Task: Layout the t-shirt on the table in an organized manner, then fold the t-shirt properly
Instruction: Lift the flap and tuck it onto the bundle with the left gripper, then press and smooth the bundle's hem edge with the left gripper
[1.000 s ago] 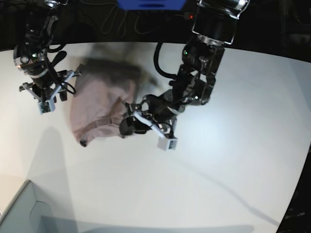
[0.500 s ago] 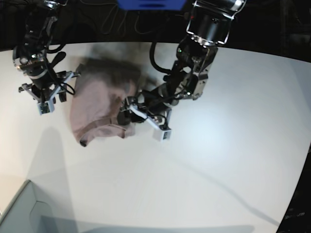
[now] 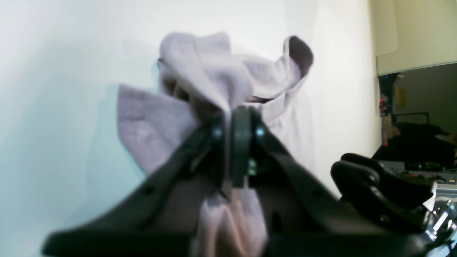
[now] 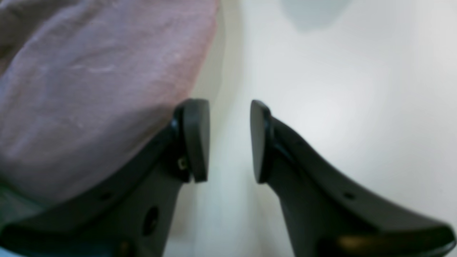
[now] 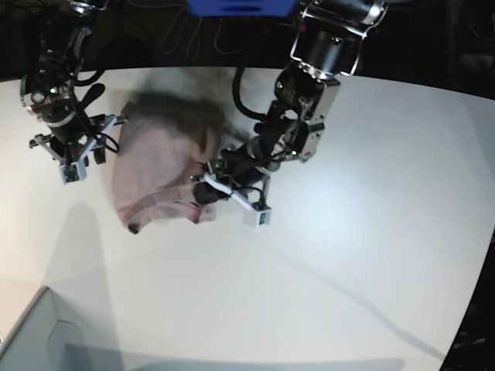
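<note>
Base view: left gripper pinched shut on t-shirt edge, probably to spread it across desk; right gripper half-open, empty, beside cloth.

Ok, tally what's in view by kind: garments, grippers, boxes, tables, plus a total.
Garments: 1, the t-shirt
Grippers: 2, the left gripper shut on the cloth, the right gripper open beside it
Boxes: 1, a pale grey-green box corner
Tables: 1, the white table
Total: 5
</note>
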